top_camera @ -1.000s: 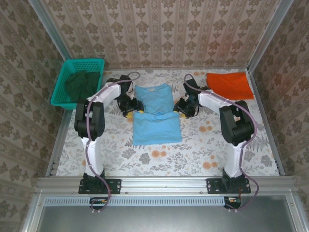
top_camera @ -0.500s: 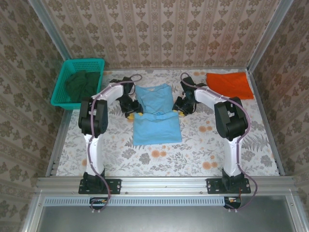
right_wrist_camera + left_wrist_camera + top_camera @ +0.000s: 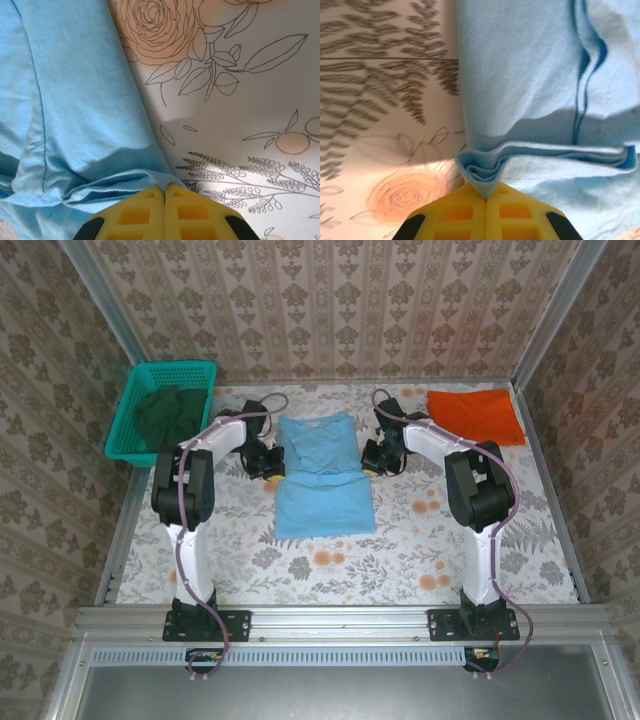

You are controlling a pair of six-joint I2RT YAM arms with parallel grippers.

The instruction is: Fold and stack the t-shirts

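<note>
The light-blue t-shirt (image 3: 322,472) lies in the middle of the table, its near half folded up towards the far half. My left gripper (image 3: 271,464) is at its left edge, yellow jaws shut on a bunched fold of the blue cloth (image 3: 481,170). My right gripper (image 3: 372,458) is at the shirt's right edge, shut on the blue hem (image 3: 155,177). The orange t-shirt (image 3: 475,415) lies folded flat at the far right corner, apart from both grippers.
A green basket (image 3: 165,408) holding dark green cloth stands at the far left. The table has a floral cloth (image 3: 430,540). Patterned walls close in the back and both sides.
Both grippers have closed on the blue shirt, and the folded near panel still lies about where it did. The orange shirt and basket have not moved.
</note>
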